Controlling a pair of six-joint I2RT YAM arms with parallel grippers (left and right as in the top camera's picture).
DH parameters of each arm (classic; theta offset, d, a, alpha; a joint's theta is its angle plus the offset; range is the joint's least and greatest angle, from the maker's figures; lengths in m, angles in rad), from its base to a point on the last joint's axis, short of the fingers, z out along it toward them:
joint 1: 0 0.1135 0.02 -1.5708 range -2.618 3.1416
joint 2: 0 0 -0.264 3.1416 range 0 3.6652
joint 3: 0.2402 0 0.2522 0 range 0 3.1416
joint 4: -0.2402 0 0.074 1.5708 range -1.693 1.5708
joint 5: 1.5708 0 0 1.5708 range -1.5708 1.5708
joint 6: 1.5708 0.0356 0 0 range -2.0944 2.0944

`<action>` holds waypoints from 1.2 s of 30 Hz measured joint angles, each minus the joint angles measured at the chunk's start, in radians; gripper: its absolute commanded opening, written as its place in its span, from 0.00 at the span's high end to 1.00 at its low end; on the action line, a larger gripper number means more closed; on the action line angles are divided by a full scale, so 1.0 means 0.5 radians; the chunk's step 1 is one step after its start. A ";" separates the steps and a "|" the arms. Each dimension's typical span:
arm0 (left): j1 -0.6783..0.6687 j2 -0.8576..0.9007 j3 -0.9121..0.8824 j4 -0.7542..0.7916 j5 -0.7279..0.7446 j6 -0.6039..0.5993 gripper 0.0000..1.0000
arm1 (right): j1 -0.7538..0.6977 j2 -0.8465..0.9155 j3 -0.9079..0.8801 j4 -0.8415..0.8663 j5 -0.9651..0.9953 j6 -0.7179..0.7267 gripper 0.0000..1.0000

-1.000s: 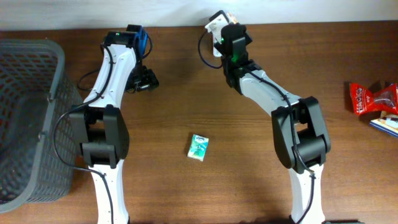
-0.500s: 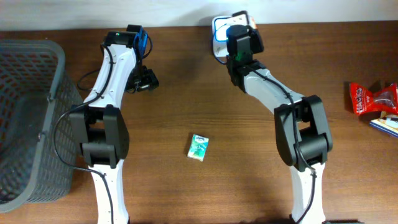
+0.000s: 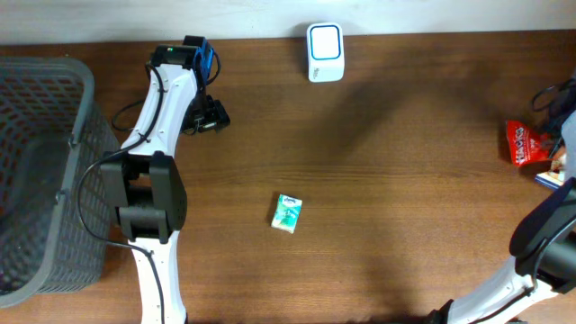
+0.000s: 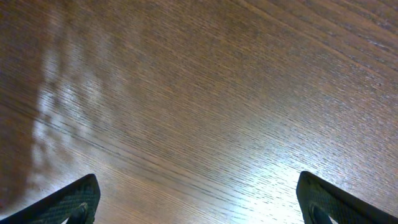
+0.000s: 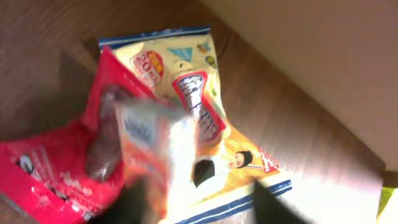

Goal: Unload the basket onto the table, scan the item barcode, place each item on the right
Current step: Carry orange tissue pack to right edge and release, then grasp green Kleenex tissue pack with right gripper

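**A:** Left gripper [image 4: 199, 204]?

**B:** Spread wide, nothing between the fingers, only bare table [image 3: 405, 225] under it. It sits near the far edge, between the basket [image 3: 85, 99] and the scanner [image 3: 324, 52]. Parked out of the way, I'd guess.

**A:** Right gripper [image 5: 202, 204]?

**B:** At the right end, over the snack pile: a red pouch [image 5: 56, 168], a yellow pouch [image 5: 236, 155], and a blurred orange-and-white pack [image 5: 158, 149] in front. 2 dark finger shapes show at the frame bottom, too smeared. Can't tell if it's gripping or loose.

**A:** Scanner placement?

**B:** White, flat, face up at the far edge, well apart from both arms. Face up probably so a barcode can be shown from above.

**A:** Item?

**B:** Likely 1 from that pile, going by where the right arm is. Not certain. 1 green packet [image 3: 286, 213] also lies alone mid-table, well apart from both grippers.

**A:** Stage?

**B:** Nothing is over the scanner, so I'd say no scan is happening right now.
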 measured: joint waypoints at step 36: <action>0.000 0.000 0.000 0.000 0.000 0.000 0.01 | 2.371 -0.106 -0.929 0.118 -1.798 1.074 0.81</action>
